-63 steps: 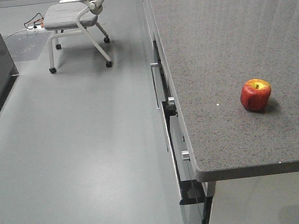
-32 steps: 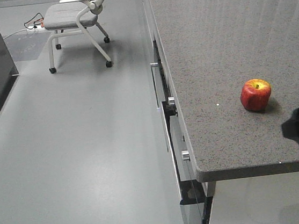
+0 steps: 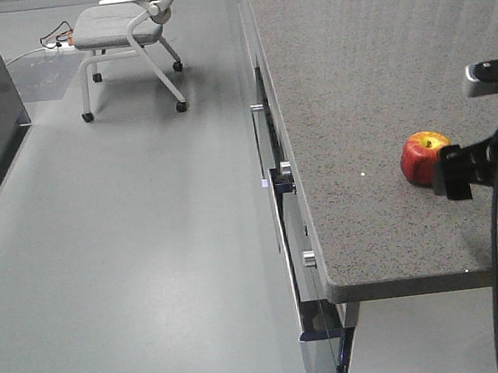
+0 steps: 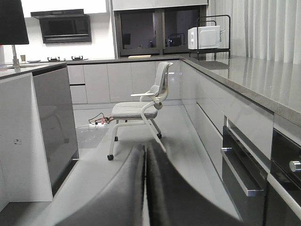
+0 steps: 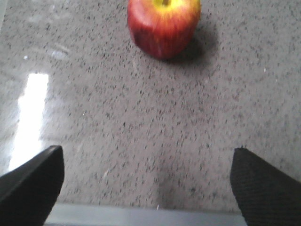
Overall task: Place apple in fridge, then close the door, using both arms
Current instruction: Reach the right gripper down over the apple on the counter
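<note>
— Right wrist-mounted view: where's the apple (image 5: 163, 26)?

— At 12 o'clock, a touch right of my centre line. It sits stem up on the speckled grey surface (image 5: 141, 117). My right end effector (image 5: 146, 155) is spread wide with nothing between its fingers. The apple lies ahead of them, not touching.

— How should you take it?

— I'd shift slightly toward 1 o'clock so it sits midway, then go forward low until both fingers flank its widest part. Then I'd squeeze gently. It's round, so I judge it could roll away toward 12 if one finger meets it first.

— And the other arm?

— My left end effector (image 4: 145, 188) has its fingers together, holding nothing, and faces the chair (image 4: 134, 112). I'd save it for the door, which I can't pick out here.
</note>
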